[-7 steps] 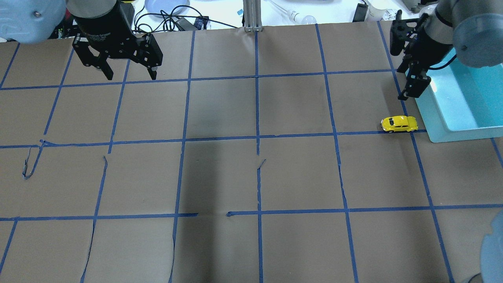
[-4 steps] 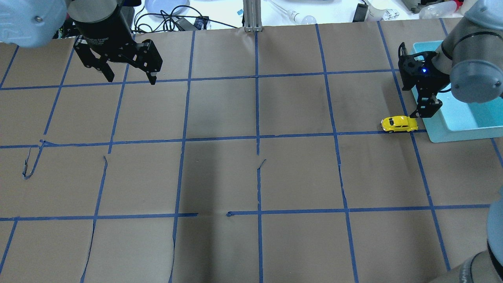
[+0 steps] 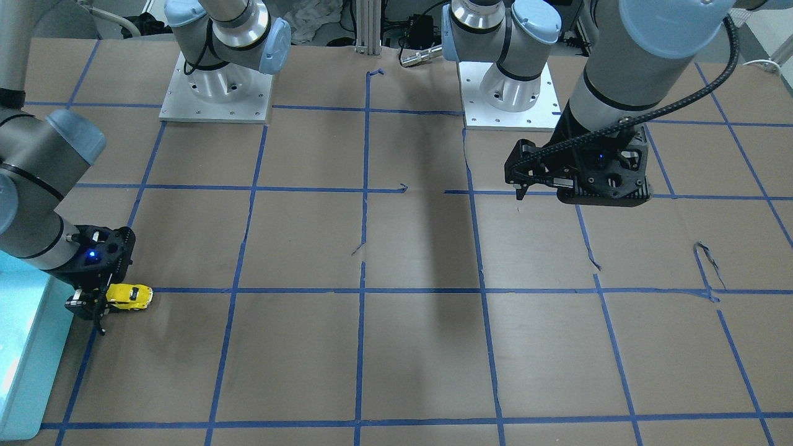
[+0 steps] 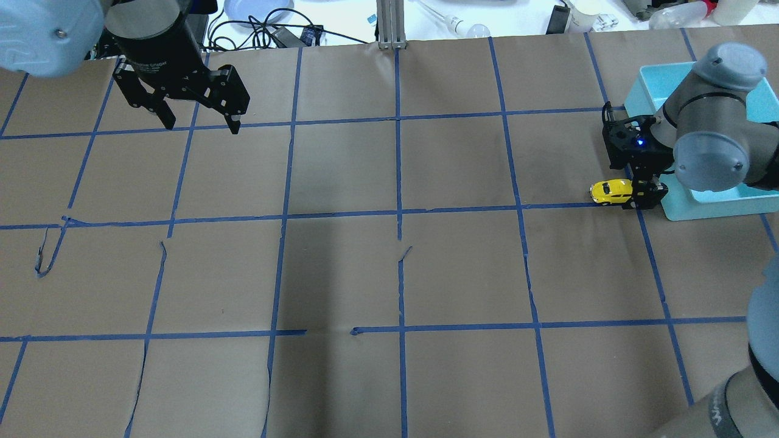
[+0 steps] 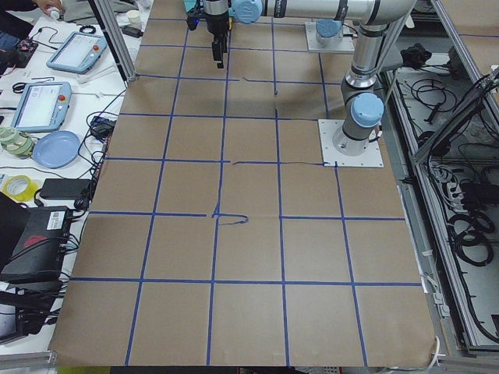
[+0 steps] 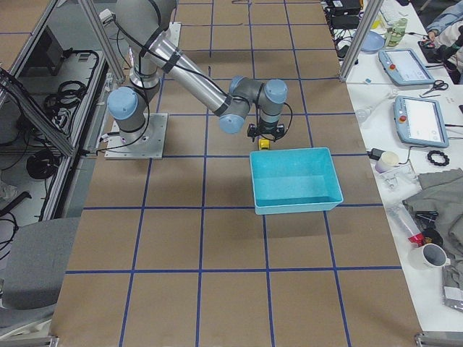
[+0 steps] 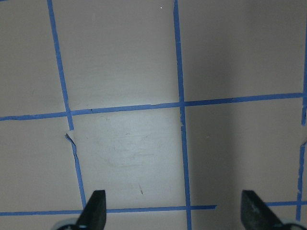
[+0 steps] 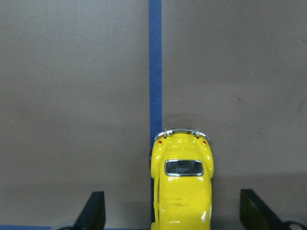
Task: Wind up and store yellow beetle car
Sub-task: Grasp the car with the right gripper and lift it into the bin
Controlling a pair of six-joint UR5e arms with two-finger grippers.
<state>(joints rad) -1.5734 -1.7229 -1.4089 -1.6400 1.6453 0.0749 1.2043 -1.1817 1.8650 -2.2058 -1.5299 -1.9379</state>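
Observation:
The yellow beetle car point(image 4: 610, 190) stands on the brown paper table by a blue tape line, just left of the teal bin point(image 4: 706, 210). My right gripper point(image 4: 645, 198) is down low over the car's bin-side end. In the right wrist view the car point(image 8: 182, 187) lies between the two fingertips point(image 8: 94, 211), which stand apart from it; the right gripper point(image 8: 171, 194) is open. The car point(image 3: 130, 296) and the right gripper point(image 3: 93, 305) also show in the front view. My left gripper point(image 4: 201, 125) hangs open and empty above the far left of the table, as the left wrist view point(image 7: 175, 201) confirms.
The teal bin point(image 6: 295, 181) is open-topped and holds nothing visible; it sits on the right part of the table, partly under my right arm. Blue tape grid lines and small tears mark the paper. Cables and clutter lie beyond the far edge.
My right gripper has come down from beside the bin and toward the car, and now straddles its bin-side end. The car has not moved. The left gripper has barely shifted.

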